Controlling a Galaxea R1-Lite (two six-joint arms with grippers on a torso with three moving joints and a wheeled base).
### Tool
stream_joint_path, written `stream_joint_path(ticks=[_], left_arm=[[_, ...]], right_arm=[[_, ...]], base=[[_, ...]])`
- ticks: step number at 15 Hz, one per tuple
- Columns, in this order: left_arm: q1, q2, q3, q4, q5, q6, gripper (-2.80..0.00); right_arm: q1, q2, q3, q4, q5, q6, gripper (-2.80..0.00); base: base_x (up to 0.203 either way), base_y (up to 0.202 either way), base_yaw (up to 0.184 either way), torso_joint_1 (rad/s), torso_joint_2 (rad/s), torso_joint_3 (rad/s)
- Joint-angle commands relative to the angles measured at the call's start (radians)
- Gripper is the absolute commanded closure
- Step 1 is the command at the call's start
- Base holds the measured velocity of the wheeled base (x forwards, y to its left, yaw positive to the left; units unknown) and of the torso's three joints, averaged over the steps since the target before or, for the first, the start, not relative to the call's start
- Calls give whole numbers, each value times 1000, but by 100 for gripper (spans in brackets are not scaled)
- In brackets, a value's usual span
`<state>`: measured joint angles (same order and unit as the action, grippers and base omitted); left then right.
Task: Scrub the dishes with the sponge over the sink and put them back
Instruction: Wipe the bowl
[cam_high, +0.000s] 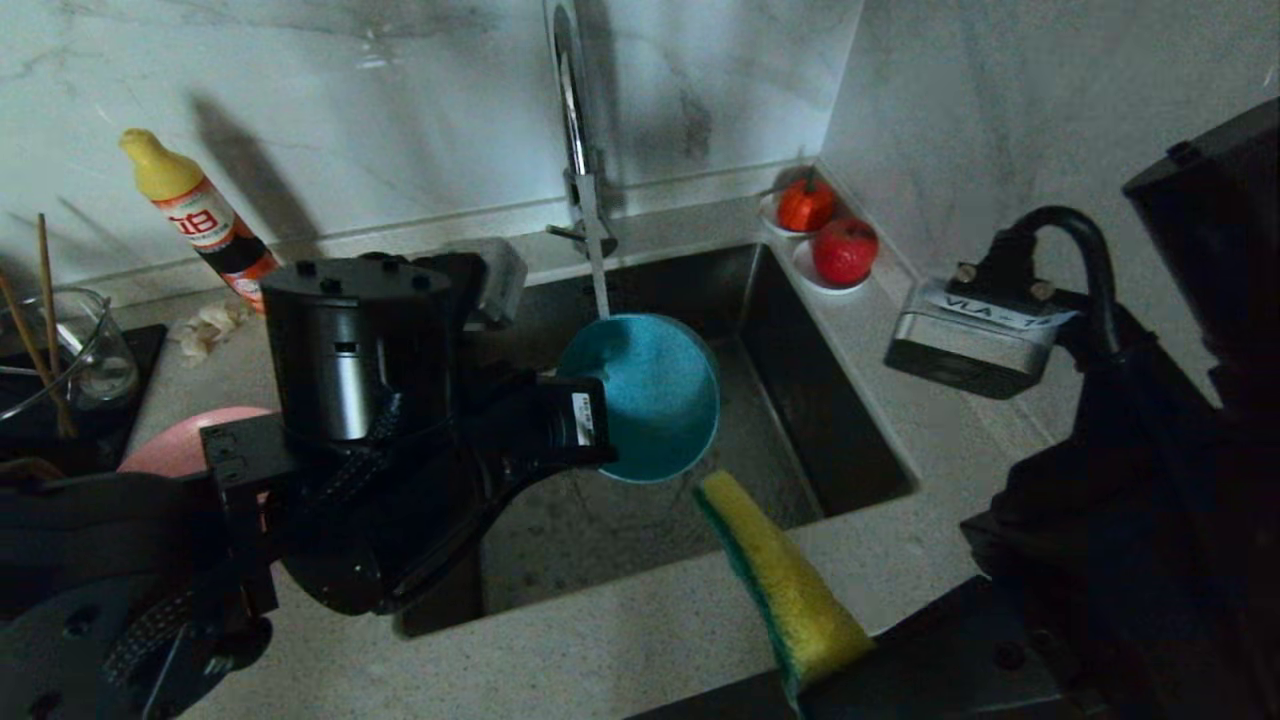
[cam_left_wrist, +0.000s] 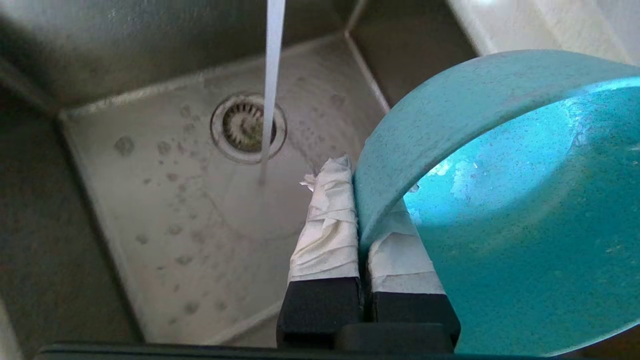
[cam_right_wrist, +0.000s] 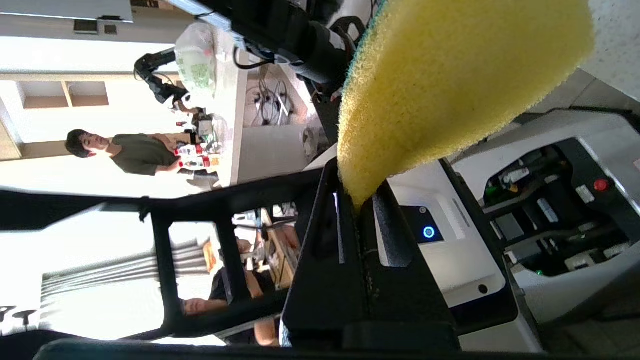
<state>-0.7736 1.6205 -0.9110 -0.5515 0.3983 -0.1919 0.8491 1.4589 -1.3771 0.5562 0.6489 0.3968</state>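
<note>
Head view is showing, at the far left, one pink plate (cam_high: 175, 445) waiting on the counter, mostly hidden behind the left arm. Moving right, the left gripper (cam_left_wrist: 361, 227) is clamping its taped fingers (cam_left_wrist: 327, 225) on the rim of the single teal bowl (cam_high: 650, 395), one finger inside the wall and one outside. It is holding the bowl tilted on edge above the sink (cam_high: 800, 380), probably so its hollow faces the other arm and any run-off falls into the basin. One thin stream of water (cam_left_wrist: 272, 75) is running from the tap (cam_high: 580, 140) toward the drain (cam_left_wrist: 248, 127), passing just beside the bowl in the left wrist view. Further right, the right gripper (cam_right_wrist: 361, 192) is pinching one end of the one yellow sponge (cam_high: 785, 580), leaving most of the pad free for scrubbing; it is hanging over the near counter edge, near the bowl but apart from it. At the far right corner, two red fruits (cam_high: 825, 230) are sitting on saucers.
</note>
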Motion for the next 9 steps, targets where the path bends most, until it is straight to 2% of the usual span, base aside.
stream_joint_path(ticks=[1, 9], left_arm=[[0, 8, -16, -4, 2, -1, 0], [-1, -80, 34, -4, -1, -23, 0]], right_arm=[[5, 75, -36, 4, 4, 2, 0], [38, 188, -155, 2, 0, 11, 0]], base=[[0, 0, 0, 0, 0, 0], [0, 0, 0, 0, 0, 0]])
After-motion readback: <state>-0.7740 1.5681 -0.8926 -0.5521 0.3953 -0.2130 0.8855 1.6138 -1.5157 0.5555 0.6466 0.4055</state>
